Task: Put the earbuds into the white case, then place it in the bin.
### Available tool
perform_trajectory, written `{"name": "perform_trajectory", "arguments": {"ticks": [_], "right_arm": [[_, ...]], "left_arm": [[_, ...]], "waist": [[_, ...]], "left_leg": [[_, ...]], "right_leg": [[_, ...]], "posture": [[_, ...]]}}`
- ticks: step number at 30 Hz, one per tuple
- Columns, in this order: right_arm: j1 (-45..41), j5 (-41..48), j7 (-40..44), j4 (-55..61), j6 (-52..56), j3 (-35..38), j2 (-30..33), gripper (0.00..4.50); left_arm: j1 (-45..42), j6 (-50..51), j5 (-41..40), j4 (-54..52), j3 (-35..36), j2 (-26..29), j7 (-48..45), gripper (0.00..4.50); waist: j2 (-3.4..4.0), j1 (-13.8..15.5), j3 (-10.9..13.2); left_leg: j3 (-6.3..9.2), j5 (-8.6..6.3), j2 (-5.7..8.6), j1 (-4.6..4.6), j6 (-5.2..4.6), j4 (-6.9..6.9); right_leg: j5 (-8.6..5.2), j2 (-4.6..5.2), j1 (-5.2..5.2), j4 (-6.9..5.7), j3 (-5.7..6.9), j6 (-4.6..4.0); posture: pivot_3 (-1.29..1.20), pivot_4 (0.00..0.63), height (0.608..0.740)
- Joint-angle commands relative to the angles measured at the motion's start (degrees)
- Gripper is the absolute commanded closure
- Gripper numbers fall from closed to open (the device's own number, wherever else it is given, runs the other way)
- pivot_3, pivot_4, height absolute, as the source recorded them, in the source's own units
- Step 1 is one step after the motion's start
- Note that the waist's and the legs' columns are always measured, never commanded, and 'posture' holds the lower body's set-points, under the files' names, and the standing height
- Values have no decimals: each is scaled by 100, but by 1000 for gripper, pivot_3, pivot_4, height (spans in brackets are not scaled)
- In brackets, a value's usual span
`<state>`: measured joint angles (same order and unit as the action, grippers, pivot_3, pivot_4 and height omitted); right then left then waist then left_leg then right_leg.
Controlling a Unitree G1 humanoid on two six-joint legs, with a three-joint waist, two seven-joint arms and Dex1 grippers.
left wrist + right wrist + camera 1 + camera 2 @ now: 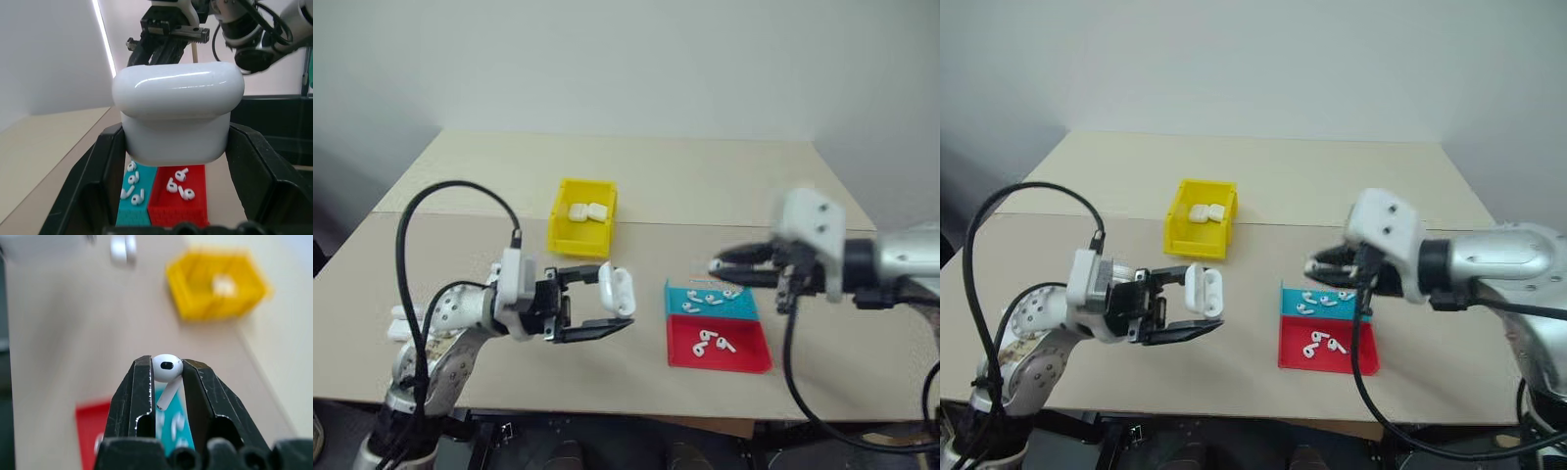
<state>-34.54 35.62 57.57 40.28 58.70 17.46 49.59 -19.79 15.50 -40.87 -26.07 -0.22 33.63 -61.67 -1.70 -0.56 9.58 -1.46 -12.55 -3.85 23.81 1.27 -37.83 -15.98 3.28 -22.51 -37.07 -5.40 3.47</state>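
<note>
Left hand (607,305) clamps white case (617,290); right hand (166,377) pinches earbud (167,369), seemingly above blue tray (710,301).

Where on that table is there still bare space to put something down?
Bare patches: the far tabletop behind the yellow plastic bin, and the strip between that bin and the shallow blue tray. It is crowded where the blue tray touches the shallow red tray, both strewn with tiny white earbuds.

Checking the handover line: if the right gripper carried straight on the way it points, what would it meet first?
Probably the white case held in the left gripper. The right gripper, shut on an earbud, points toward it across bare table; depth is uncertain.
</note>
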Motion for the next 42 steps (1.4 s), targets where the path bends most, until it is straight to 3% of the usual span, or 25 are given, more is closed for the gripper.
{"name": "perform_trajectory", "arguments": {"ticks": [1, 8, 17, 30, 42], "right_arm": [[17, 713, -140, -91, -768, 760, -565, 3852], [59, 1314, 49, -495, -2350, 595, -1693, 3852], [-171, 1451, 546, -1126, -3482, -162, -2197, 3852], [-93, 1066, 787, -1559, -4400, -916, -2464, 3852], [111, 923, 792, -1618, -4601, -1108, -2331, 3852]], "left_arm": [[-324, 300, -248, -216, -125, -207, 306, 1729], [-745, 615, -339, -232, -321, -476, 451, 1729], [-1024, 768, -570, -286, -275, -570, 448, 1729], [-1011, 733, -561, -390, -252, -601, 396, 1729], [-996, 703, -517, -416, -260, -649, 386, 1729]], "waist": [[0, -11, 0], [0, -52, 0], [1, -51, 0], [2, -30, 0], [2, -28, 0]], "left_leg": [[0, 0, 0, 0, 0, 0], [6, 0, 0, -5, 0, 0], [6, 1, -1, -7, 0, 1], [7, 1, -1, -6, 0, 1], [7, 1, -1, -6, 0, 1]], "right_leg": [[0, 0, 1, 2, 0, 1], [1, -4, 3, -3, -1, 0], [1, -5, 4, -3, -1, 0], [1, -5, 4, -3, 0, 0], [1, -5, 4, -3, 0, 0]], "posture": [[0, 150, 740], [0, 150, 740], [0, 150, 740], [0, 150, 740], [0, 150, 740]]}}
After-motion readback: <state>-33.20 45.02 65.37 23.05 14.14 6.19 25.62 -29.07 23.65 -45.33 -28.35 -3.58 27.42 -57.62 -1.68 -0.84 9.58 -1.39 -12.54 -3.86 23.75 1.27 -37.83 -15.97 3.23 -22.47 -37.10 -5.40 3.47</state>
